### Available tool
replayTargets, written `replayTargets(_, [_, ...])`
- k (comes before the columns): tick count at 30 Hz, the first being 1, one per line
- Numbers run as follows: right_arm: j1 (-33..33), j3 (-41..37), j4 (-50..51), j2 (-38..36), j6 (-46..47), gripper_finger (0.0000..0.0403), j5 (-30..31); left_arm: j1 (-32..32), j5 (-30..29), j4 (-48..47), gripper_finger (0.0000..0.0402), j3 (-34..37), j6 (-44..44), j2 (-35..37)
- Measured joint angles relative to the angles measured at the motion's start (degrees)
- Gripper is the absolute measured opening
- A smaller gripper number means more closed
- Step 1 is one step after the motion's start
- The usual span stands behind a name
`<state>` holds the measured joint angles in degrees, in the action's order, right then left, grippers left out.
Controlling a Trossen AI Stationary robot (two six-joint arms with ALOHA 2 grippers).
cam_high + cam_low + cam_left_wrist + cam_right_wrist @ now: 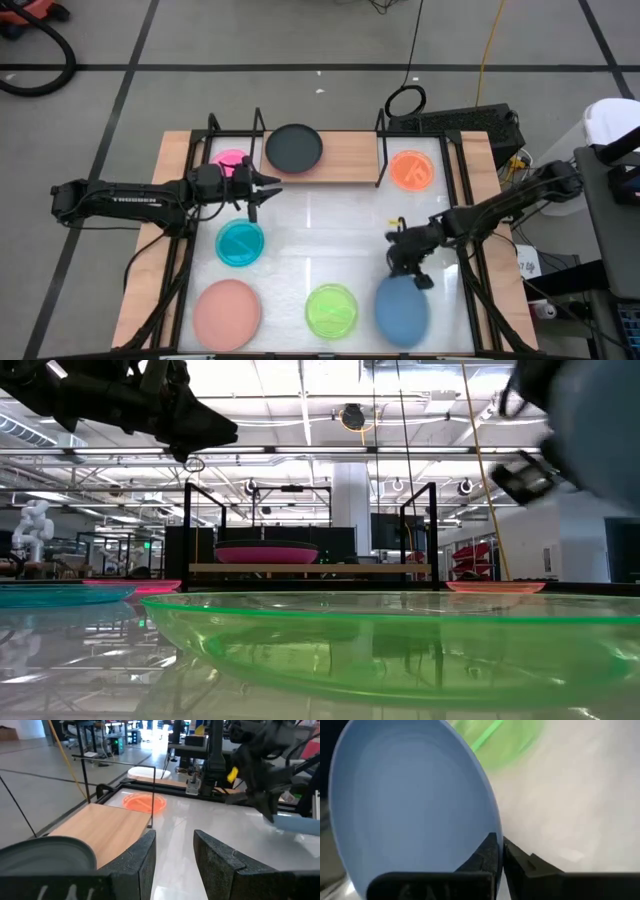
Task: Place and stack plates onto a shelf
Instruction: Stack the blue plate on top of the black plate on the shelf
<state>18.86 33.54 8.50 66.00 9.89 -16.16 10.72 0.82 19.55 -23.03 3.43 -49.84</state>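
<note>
Right gripper [500,851] clamped on the rim of the blue plate [402,308] at the table's near right. Likely light, stiff, slick plastic; best pinched at the edge. Left gripper [174,851] parted, empty, beside the shelf [345,152] bearing the black plate [294,148].

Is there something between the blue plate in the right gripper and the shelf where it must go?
Nothing visible blocks it. The right gripper pinches the rim of the blue plate at the table's near side. Bare tabletop lies between it and the shelf, where the black plate sits. The orange plate lies right of that path.
</note>
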Motion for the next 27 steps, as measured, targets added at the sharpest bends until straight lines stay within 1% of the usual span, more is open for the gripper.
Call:
replayTargets(3, [-2.8,2.4,-0.5,0.0,-0.7,0.0001,9.9,0.0,-1.0,0.0,0.0138,0.0,1.0,0.0])
replayTargets(5, [-5.3,3.7,-0.5,0.0,2.5,0.0001,16.2,0.0,-1.4,0.0,0.0138,0.0,1.8,0.0])
replayTargets(7, [-8.3,4.5,-1.1,0.0,6.1,0.0001,20.5,0.0,-1.4,0.0,0.0138,0.0,2.2,0.0])
replayTargets(8, [-10.0,4.6,-1.6,0.0,7.5,0.0001,21.5,0.0,-1.4,0.0,0.0138,0.0,2.4,0.0])
replayTargets(11, [-14.5,4.5,-4.5,0.1,10.8,0.0001,22.2,0.0,-1.4,0.0,0.0138,0.0,2.8,0.0])
replayTargets(14, [-18.4,4.5,-10.0,0.4,12.5,0.0001,22.1,0.0,-1.6,0.0,0.0138,0.0,2.8,0.0])
replayTargets(20, [-26.8,4.5,-18.5,0.5,11.5,0.0000,22.1,0.0,-9.4,-1.1,0.0138,0.0,2.5,0.0])
replayTargets(22, [-30.0,4.5,-20.9,0.5,11.5,0.0000,22.3,0.0,-10.5,-1.6,0.0138,0.0,2.5,0.0])
replayTargets(27, [-37.8,4.5,-29.6,1.7,10.3,0.0000,22.2,0.0,-10.4,-2.3,0.0138,0.0,2.9,0.0])
